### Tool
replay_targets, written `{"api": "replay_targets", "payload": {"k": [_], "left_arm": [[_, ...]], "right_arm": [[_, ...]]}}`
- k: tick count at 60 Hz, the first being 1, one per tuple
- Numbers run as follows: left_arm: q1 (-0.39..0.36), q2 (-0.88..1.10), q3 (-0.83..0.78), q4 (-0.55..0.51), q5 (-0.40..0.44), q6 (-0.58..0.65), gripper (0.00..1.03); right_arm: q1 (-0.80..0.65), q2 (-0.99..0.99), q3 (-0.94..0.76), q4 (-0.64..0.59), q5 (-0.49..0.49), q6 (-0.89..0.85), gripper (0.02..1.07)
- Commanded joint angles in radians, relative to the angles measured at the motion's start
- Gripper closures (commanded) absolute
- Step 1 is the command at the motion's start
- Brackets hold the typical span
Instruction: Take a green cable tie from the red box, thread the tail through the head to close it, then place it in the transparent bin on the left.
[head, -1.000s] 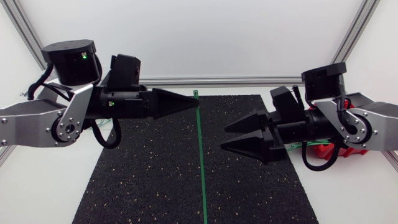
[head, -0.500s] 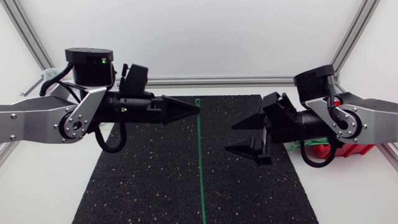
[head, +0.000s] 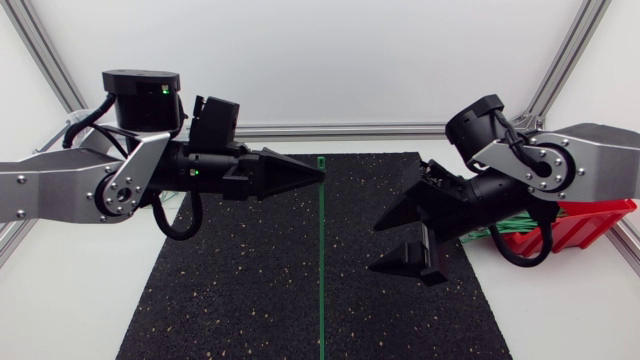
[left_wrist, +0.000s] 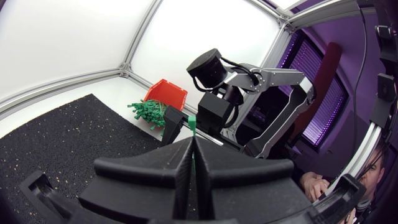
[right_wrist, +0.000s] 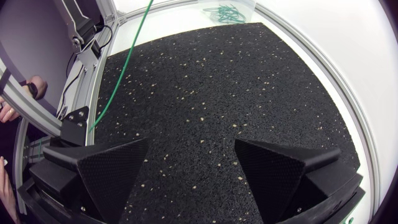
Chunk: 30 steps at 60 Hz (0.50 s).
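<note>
My left gripper is shut on a green cable tie just below its head. The tie's long tail hangs straight down over the black mat. In the left wrist view the closed fingertips pinch the tie, and its head sticks out ahead of them. My right gripper stands open to the right of the tail, apart from it and tilted down toward the mat. The right wrist view shows its fingers wide apart with nothing between them, and the tie off to one side. The red box holds several green ties.
Ahead of the left gripper are the red box and its spilled pile of ties, with my right arm above them. A cluster of green ties lies beyond the mat's far end in the right wrist view.
My right gripper has swung lower and tilted toward the mat, uncovering more of the red box. The left gripper shifted slightly right, still holding the tie.
</note>
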Motion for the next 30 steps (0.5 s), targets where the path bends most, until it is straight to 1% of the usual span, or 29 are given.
{"api": "replay_targets", "payload": {"k": [1, 6, 12, 18, 22, 26, 30], "left_arm": [[0.014, 0.028, 0.037, -0.002, 0.031, 0.028, 1.00], [0.021, 0.036, 0.047, -0.018, 0.054, 0.035, 1.00], [0.031, 0.036, 0.057, -0.044, 0.077, 0.035, 1.00], [0.034, 0.040, 0.067, -0.071, 0.089, 0.035, 1.00], [0.036, 0.042, 0.067, -0.075, 0.089, 0.035, 1.00], [0.041, 0.042, 0.070, -0.086, 0.089, 0.035, 1.00], [0.047, 0.042, 0.071, -0.087, 0.091, 0.035, 1.00]], "right_arm": [[0.004, 0.019, 0.032, -0.038, -0.012, -0.091, 0.06], [0.006, 0.022, 0.028, -0.044, -0.025, -0.151, 0.06], [0.009, 0.008, 0.014, -0.018, -0.033, -0.226, 0.06], [0.010, -0.003, 0.014, 0.005, -0.044, -0.241, 0.07], [0.010, -0.023, 0.020, -0.003, -0.044, -0.270, 0.07], [0.021, -0.044, 0.028, -0.003, -0.027, -0.293, 0.09], [0.050, -0.075, 0.026, 0.002, 0.031, -0.330, 0.09]]}}
